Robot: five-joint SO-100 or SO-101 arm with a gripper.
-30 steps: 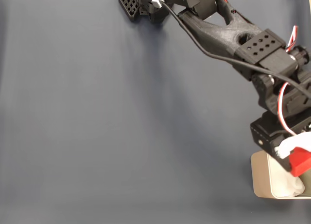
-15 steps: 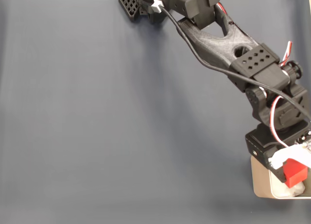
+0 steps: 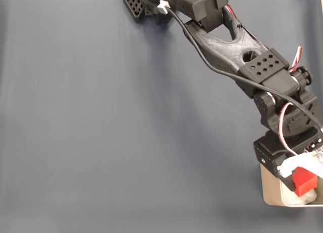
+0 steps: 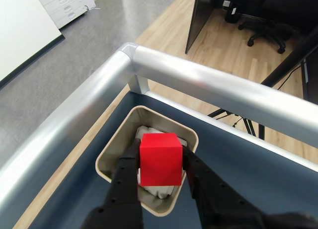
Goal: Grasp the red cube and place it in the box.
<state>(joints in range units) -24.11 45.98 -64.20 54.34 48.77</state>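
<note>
The red cube (image 3: 305, 181) (image 4: 160, 159) is held between the two black fingers of my gripper (image 4: 160, 164), which is shut on it. It hangs directly over the beige box (image 3: 268, 187) (image 4: 115, 149) with white lining, at the table's lower right corner in the fixed view. In the fixed view my gripper (image 3: 302, 177) reaches down from the black arm, and its white jaw piece sits just above the cube. Whether the cube touches the lining is hidden.
The dark blue mat (image 3: 126, 122) stretches wide and bare to the left of the arm. A silver rail (image 4: 198, 85) borders the table corner right behind the box, with the room floor and a chair beyond.
The arm has swung down and slightly left, lowering the cube from above the box's back part to lower over the box's inside.
</note>
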